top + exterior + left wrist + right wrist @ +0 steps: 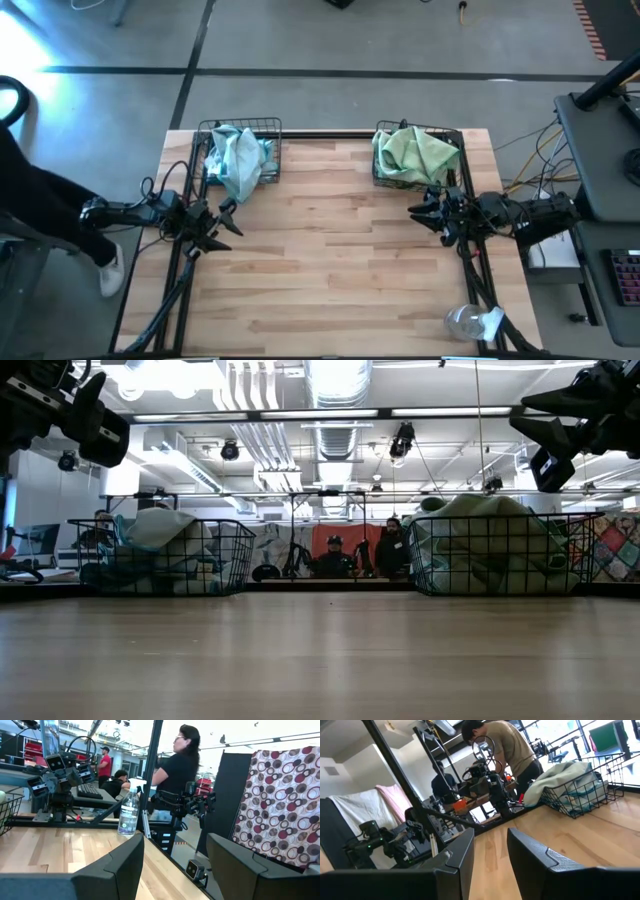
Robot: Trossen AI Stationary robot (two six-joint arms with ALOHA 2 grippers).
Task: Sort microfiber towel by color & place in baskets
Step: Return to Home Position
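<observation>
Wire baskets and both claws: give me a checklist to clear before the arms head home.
1. Light blue microfiber towels sit in the left black wire basket: ok, though one droops over its front rim.
2. Pale green microfiber towels sit in the right black wire basket: ok.
3. No towel lies on the wooden table: ok.
4. Left claw open and empty, raised above the table: ok.
5. Right claw open and empty: ok.
6. Clear plastic bottle stands at the table's corner, apart from both claws: ok.
</observation>
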